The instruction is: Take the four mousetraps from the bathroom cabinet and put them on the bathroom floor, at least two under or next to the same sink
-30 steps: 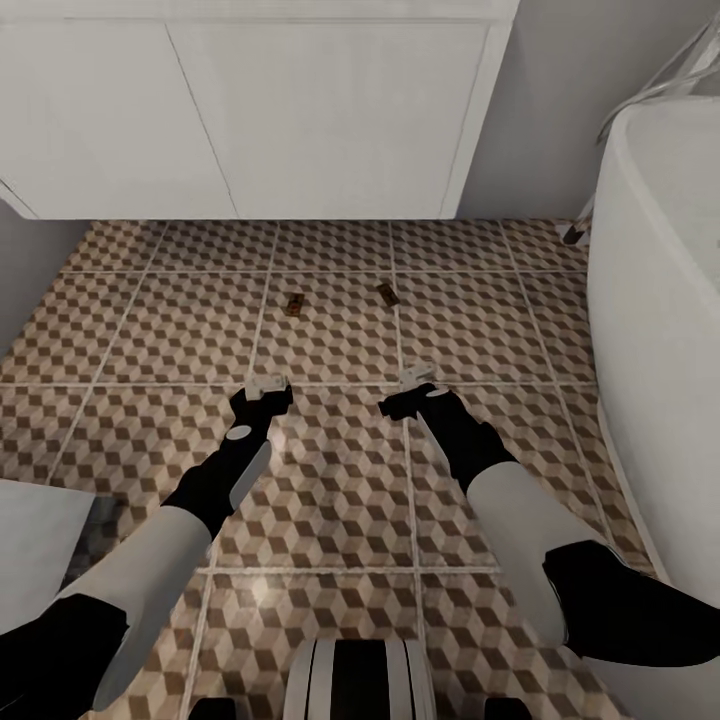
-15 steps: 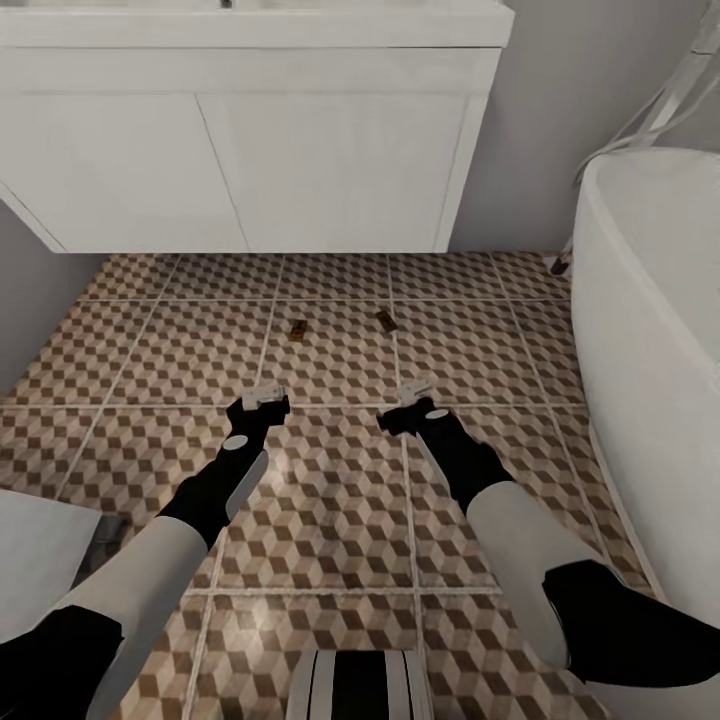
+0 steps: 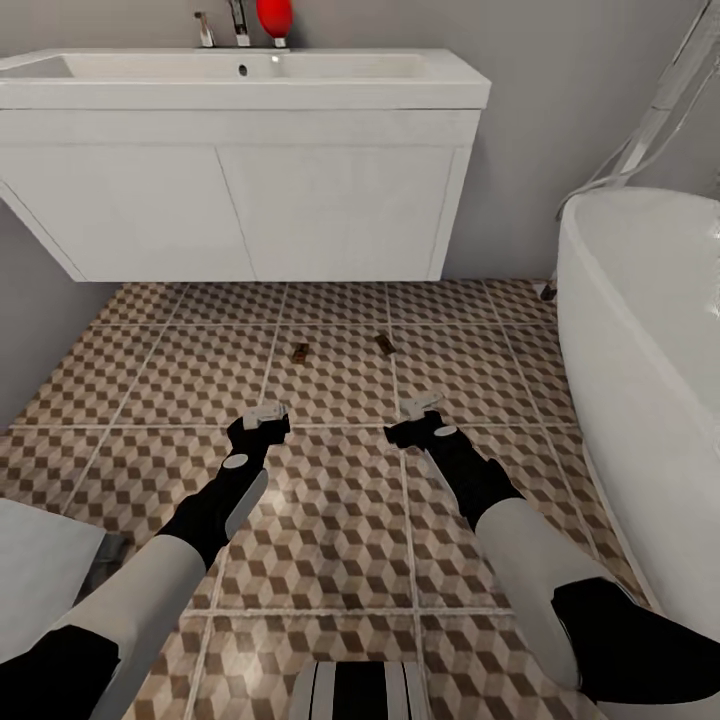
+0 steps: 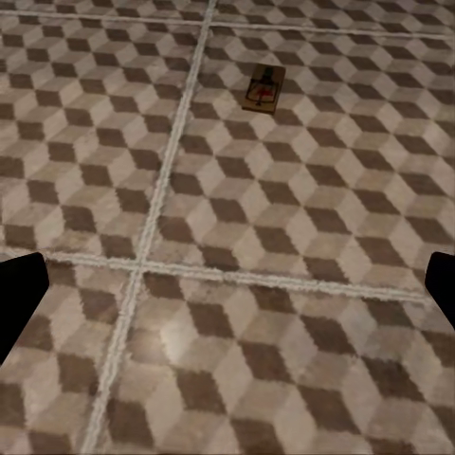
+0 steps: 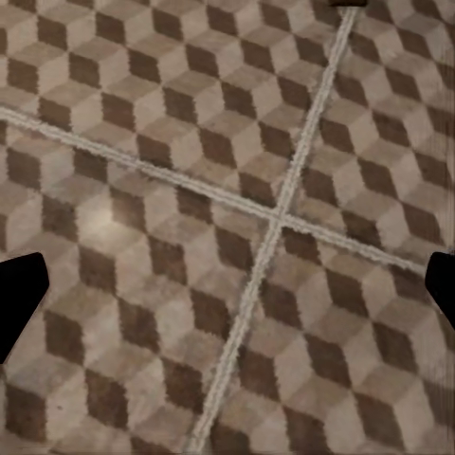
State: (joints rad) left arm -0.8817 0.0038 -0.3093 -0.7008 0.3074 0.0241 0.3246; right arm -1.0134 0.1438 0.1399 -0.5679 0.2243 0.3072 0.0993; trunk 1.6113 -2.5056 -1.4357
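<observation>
Two mousetraps (image 3: 298,351) (image 3: 384,344) lie on the bathroom floor (image 3: 340,520), just in front of the bathroom sink (image 3: 250,80); the other two are not accounted for. Left end effector (image 3: 266,415) and right end effector (image 3: 420,410) hover spread wide, nothing held.

Risk, as judged: traps could be run over or scattered if the base is driven forward. A bathtub (image 3: 640,380) crowds the right arm. Tiles are flat and patterned, grout pale.

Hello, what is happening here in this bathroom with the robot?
Two mousetraps, one and another, lie on the patterned floor in front of the white sink, not under it. The left gripper and right gripper hang open and empty above the tiles, short of the traps. A bathtub stands to the right.
</observation>
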